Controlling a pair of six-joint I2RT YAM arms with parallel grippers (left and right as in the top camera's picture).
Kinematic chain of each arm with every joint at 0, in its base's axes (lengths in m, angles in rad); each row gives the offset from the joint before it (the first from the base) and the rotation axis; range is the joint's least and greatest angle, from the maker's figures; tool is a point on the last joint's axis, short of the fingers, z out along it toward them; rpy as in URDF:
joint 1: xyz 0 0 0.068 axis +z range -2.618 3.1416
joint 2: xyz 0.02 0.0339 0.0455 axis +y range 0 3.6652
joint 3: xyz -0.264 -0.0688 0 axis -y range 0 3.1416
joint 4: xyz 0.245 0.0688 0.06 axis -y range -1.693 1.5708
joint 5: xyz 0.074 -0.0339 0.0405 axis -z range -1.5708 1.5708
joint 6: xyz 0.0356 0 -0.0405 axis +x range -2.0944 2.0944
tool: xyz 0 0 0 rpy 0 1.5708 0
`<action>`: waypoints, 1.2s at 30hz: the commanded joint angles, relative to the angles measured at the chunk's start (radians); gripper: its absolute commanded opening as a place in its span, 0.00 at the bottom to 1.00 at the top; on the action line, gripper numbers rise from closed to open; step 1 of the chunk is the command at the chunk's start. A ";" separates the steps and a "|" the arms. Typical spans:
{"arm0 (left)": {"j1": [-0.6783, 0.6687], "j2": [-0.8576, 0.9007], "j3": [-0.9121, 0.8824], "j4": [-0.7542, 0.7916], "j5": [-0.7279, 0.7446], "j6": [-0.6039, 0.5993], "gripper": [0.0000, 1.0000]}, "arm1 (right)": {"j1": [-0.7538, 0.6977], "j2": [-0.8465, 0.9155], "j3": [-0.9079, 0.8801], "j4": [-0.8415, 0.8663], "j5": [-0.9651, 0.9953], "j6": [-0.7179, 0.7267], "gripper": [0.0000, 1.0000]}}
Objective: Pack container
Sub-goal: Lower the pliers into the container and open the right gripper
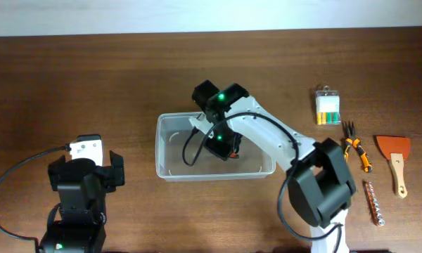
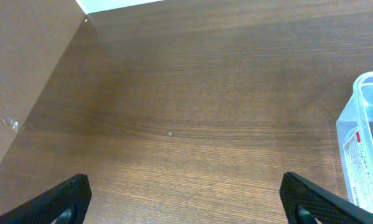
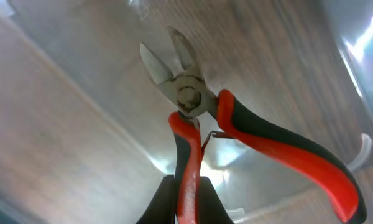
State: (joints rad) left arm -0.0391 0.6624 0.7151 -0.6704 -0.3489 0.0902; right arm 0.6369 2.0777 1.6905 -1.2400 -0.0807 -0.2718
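**Fig. — Pack container, placement step.** Wooden table (image 1: 91,77): work surface. The container (image 1: 174,158) sits approx. at centre, mouth up so tools can be lowered in from above. Its long axis runs left-right in the overhead view, parallel w/ the table's far edge. One short end faces the left arm, and its corner shows at the right edge of the left wrist view.

The right arm reaches over the rim. The right gripper (image 3: 186,190) is inside the tub, clenched on one red-and-black handle of the side cutters (image 3: 188,96). The other handle splays free, so the tool hangs by a single grip. The cutter nose points away from the fingers, toward the clear floor, w/ wood grain visible through it — probably low enough to set down, though contact w/ the floor cannot be told.

The left gripper (image 2: 186,194) is parked well apart at lower left, fingers spread wide, holding nothing.

Right of the tub, awaiting packing (judged): scraper (image 1: 395,161), orange-handled pliers (image 1: 356,149), small blister pack (image 1: 328,109), spiral bit (image 1: 373,203).
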 commanded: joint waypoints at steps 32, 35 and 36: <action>-0.004 0.000 0.021 -0.001 -0.007 0.016 0.99 | 0.003 0.067 0.043 -0.010 -0.018 -0.008 0.26; -0.004 0.000 0.021 -0.001 -0.007 0.016 0.99 | 0.003 0.066 0.109 -0.055 -0.018 -0.009 0.28; -0.004 0.000 0.021 -0.001 -0.007 0.016 0.99 | 0.003 0.066 0.136 -0.074 -0.018 -0.009 0.29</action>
State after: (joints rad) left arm -0.0391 0.6624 0.7151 -0.6704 -0.3489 0.0906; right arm 0.6369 2.1357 1.7309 -1.2823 -0.0856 -0.2844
